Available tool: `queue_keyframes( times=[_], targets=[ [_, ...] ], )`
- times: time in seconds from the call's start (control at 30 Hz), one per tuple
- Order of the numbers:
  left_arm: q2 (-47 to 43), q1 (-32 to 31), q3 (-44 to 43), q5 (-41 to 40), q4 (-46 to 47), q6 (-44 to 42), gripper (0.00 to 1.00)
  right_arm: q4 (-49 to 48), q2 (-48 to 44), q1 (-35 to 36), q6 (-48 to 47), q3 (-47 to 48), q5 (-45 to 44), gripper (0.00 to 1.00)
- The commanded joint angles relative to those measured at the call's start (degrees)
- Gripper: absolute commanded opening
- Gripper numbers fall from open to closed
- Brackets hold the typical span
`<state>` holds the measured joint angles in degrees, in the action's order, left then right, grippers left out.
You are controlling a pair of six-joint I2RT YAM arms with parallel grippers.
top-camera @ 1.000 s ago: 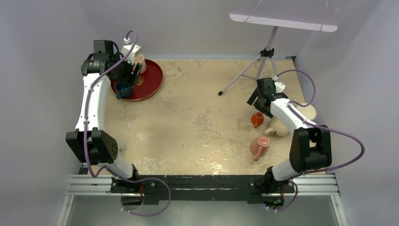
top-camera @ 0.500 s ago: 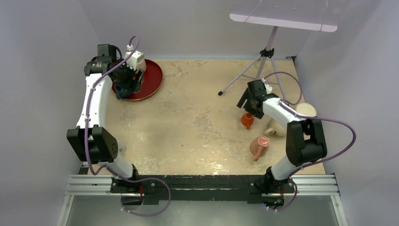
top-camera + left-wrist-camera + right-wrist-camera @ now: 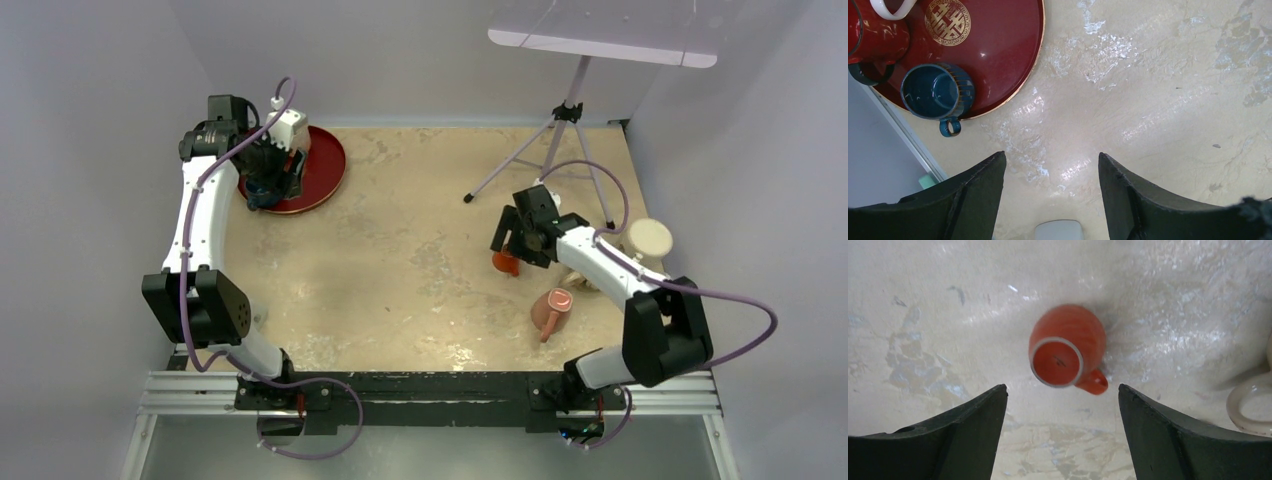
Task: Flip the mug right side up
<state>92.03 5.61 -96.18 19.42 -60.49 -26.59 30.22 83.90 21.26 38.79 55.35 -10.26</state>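
Hovering with the right hand [image 3: 1062,390] spread wide and empty, neither finger touching anything. Looking down at a slant from there onto the orange mug [image 3: 1064,357], framed between the fingers but not gripped. Standing on the worktop [image 3: 948,300], right of centre, apparently mouth down, with a small flat foot ring facing up and the handle jutting toward the right side of the wrist view.

Judging by this: approach and line-up, grasp not yet made. Next calls for lowering around the smooth body, closing across it clear of the handle, then lifting and rolling the wrist half a turn before setting it down on its base.

Further out: a cream mug [image 3: 1248,400] just beside, a pink mug [image 3: 550,310] upside down nearby; worth avoiding both while turning. Far across, the left hand [image 3: 1051,157] likewise apart and empty, beside a red tray [image 3: 1013,75] holding an upright blue mug [image 3: 935,95].
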Motion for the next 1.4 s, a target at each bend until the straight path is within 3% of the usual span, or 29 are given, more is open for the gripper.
queue_keyframes(
  times=[0.0,0.27,0.5,0.7,0.93,1.17,1.27,1.37],
  targets=[
    [-1.64,0.11,-0.08,2.5,-0.09,-0.31,0.72,-2.13,-4.65,-0.14,-0.58,-5.75,4.75,0.84],
    [-1.77,0.11,0.32,2.01,0.01,-0.28,0.72,-12.04,-1.71,-0.1,-6.56,-6.04,7.18,0.83],
    [-3.05,0.11,1.32,1.36,-0.11,-0.57,0.72,-18.64,-1.48,2.09,-4.56,-7.85,14.92,0.74],
    [-3.89,0.13,1.22,2.2,-0.47,-0.81,0.72,-9.97,-0.11,6.28,-5.96,-4.36,0.8,0.72],
    [-4.14,0.06,1.59,2.72,-0.78,-0.66,0.72,-9.4,4.47,6.45,-5.22,-5.96,-2.91,0.65],
    [-4.46,0.04,1.71,2.73,-0.88,-1.01,0.72,-17.38,5.85,6.6,-9.94,-6.31,-2.83,0.6],
    [-5.0,0.11,1.7,2.13,-0.86,-1.28,0.72,-18.13,7.13,6.55,-10.34,-6.3,-3.88,0.46],
    [-5.11,0.11,1.82,1.96,-1.02,-1.32,0.72,-18.83,8.1,6.63,-10.49,-6.07,-3.76,0.22]
  ],
)
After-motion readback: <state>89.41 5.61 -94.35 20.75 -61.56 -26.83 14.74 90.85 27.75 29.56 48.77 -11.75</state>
